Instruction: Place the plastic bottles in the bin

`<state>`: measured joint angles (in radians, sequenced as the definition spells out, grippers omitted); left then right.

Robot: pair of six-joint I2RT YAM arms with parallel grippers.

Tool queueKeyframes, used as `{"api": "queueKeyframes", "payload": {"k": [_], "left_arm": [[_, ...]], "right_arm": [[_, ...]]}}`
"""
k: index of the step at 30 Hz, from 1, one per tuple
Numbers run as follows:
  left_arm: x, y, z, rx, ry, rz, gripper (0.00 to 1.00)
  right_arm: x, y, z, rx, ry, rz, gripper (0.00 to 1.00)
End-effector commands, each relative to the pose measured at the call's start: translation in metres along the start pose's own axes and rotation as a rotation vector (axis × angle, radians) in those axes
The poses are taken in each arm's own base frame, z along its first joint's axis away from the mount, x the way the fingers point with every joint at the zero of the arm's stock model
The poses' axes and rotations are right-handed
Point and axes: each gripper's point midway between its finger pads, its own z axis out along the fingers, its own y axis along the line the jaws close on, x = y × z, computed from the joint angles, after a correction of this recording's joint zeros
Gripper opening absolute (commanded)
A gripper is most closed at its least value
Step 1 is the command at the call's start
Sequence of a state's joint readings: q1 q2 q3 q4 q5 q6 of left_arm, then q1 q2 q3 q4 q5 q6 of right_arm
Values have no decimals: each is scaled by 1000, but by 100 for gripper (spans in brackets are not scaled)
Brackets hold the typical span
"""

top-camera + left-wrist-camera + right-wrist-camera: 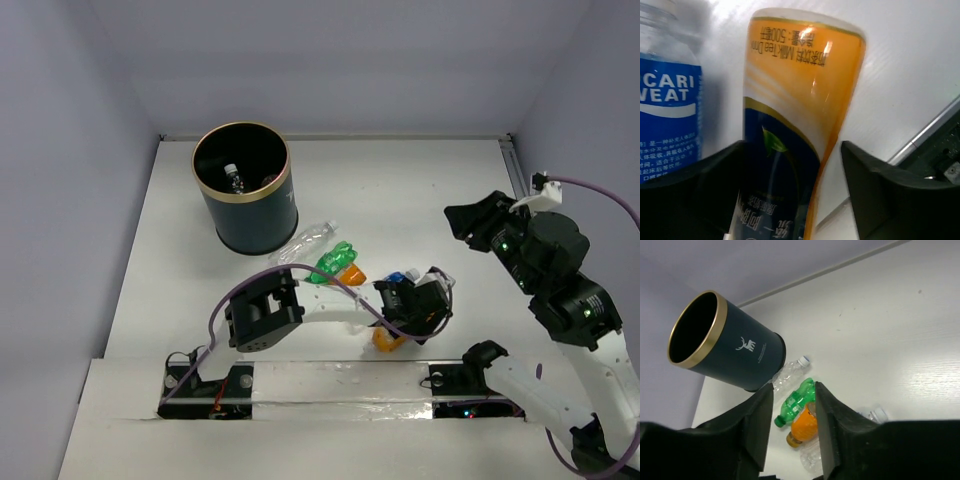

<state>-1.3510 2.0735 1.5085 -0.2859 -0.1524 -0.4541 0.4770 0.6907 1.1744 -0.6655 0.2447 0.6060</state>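
Observation:
The dark bin (243, 215) with a gold rim stands at the back left, with one clear bottle (233, 179) inside. A clear bottle (305, 240), a green bottle (333, 262) and an orange bottle (351, 273) lie in front of it. My left gripper (400, 322) is open, low over the table, its jaws either side of an orange-yellow tea bottle (800, 85) with a gap on the right. A blue-labelled bottle (667, 110) lies beside it. My right gripper (462, 222) is open, empty and raised at the right.
The right wrist view shows the bin (725, 347), the clear bottle (790, 371), the green bottle (797, 400) and the orange bottle (805, 426) beyond my open right gripper (792, 390). A metal rail (927, 135) runs along the near table edge. Walls close in the back and sides.

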Motion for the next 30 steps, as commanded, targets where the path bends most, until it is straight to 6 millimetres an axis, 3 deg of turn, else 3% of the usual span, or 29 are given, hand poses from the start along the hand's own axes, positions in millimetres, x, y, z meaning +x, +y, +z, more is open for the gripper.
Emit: {"api": "queueKeyframes", "payload": {"k": [1,4,8,13,17,18,20,21,23,24,26,27,29,30], "left_arm": [[-15,-30,-10,84,-40,-6,65],[-14,-37,-13,105,-44,-2,48],[-36,-40,-37,120,-110,-12,40],[-84,-38,-100,131,-259,-25,40],[-104,-21,-142,108,-343,-49,39],[-114,-10,-160,94,-388,-73,39],[-117,16,-168,41,-417,-109,38],[-127,30,-189,27,-472,-144,38],[-134,68,-198,-25,-506,-212,38],[-146,80,-224,-12,-575,-249,38],[-155,120,-241,-60,-635,-314,38],[-165,133,-269,-63,-711,-340,38],[-178,154,-304,-101,-810,-329,38],[-186,174,-331,-144,-881,-351,39]], "right_arm": [[-22,8,-4,-10,-50,-16,54],[-28,13,-5,-16,-55,-16,63],[-38,12,-9,9,-72,-30,68],[-33,-5,-12,97,-44,-51,74],[-24,-18,-19,133,-38,-15,81],[-22,-24,-23,155,-41,-10,82],[-21,-28,-25,174,-43,8,87],[-19,-33,-26,200,-39,10,87],[-20,-37,-25,230,-41,41,90],[-22,-37,-27,241,-48,50,90],[-21,-36,-25,239,-42,60,89],[-20,-34,-24,231,-35,59,87],[6,-31,-11,206,71,25,82],[26,-29,-7,184,157,22,79]]}}
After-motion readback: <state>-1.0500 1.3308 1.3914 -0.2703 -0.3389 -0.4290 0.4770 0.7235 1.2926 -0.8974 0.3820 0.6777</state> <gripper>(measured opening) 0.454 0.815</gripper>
